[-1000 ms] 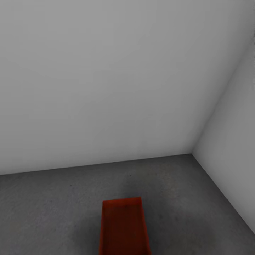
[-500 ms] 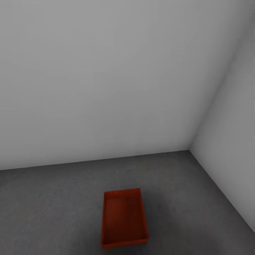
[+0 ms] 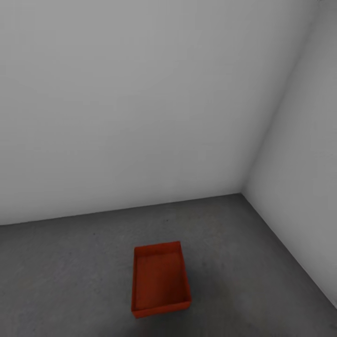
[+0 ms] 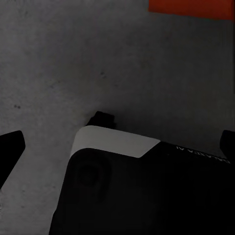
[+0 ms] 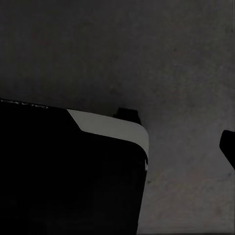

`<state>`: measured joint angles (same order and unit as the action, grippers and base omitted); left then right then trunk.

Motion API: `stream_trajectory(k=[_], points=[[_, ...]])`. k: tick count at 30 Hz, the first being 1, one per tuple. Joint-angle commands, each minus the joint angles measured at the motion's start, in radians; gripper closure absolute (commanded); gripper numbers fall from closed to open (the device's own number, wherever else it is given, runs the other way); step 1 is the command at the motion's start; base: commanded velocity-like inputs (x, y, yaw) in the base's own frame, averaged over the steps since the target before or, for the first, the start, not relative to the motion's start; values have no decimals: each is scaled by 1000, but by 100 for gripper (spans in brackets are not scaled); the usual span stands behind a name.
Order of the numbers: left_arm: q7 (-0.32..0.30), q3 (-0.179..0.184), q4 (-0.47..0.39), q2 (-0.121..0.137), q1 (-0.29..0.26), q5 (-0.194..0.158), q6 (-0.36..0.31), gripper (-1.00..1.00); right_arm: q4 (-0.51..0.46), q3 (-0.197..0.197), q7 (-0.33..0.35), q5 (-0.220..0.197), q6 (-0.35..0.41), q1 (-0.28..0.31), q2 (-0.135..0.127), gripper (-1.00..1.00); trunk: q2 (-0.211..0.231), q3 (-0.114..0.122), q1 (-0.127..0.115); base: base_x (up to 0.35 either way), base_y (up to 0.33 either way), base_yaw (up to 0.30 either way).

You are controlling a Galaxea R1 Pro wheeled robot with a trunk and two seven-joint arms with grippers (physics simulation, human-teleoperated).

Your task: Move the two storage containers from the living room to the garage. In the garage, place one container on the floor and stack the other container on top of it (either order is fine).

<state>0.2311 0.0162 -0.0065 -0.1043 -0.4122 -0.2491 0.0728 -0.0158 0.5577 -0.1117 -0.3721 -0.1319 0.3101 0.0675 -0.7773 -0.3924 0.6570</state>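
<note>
1. One storage container point(image 3: 161, 279), a red-orange rectangular bin with low straight walls, sits flat on the dark grey speckled floor point(image 3: 65, 276) of the garage, open side up.
2. Its long axis runs away from the robot toward the back wall point(image 3: 140, 107), tilted slightly off square; one short end faces the robot, the other the wall.
3. It lies near the room's corner, apart from both the back wall and the side wall point(image 3: 304, 178) on the robot's right.
4. Nothing rests inside it, and its flat bottom shows.
5. In the left wrist view, a strip of the same red-orange container point(image 4: 192, 8) shows at the picture's edge above grey concrete, beyond the robot's dark base point(image 4: 147, 191).
6. The left hand point(image 4: 117, 147) has dark fingertips point(image 4: 10, 147) set wide apart, released and empty.
7. In the right wrist view one dark fingertip point(image 5: 228, 146) of the right hand shows at the edge; I cannot tell whether that hand is released or clenched.
</note>
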Motion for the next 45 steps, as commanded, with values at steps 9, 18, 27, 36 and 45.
stream_trajectory(k=[9, 18, 27, 36, 45], points=[[1, 2, 0, 1, -1, -6, 5, -100, 1, 8, -2, -9, -3, 1, 3, -100, -1, 2, 0, -3, 0, -276], [2, 4, 1, 9, 0, -8, 4, -100, 1, 8, -3, -10, -3, 1, 2, -100, -1, 7, 0, 0, 0, -282], [2, 4, 0, 12, 0, -8, 4, -100, 2, 7, -3, -13, -3, 1, 3, -100, -1, 13, 0, 0, 0, -282], [2, 4, 0, 17, 0, -8, 4, -100, 16, 6, -3, -54, -8, 1, 3, -100, -1, 18, 0, 0, 0, -272], [2, 4, 0, 18, 0, -8, 4, -100, 17, 6, -2, -62, -7, 1, 3, -100, -1, 26, 0, 0, 0, -235]])
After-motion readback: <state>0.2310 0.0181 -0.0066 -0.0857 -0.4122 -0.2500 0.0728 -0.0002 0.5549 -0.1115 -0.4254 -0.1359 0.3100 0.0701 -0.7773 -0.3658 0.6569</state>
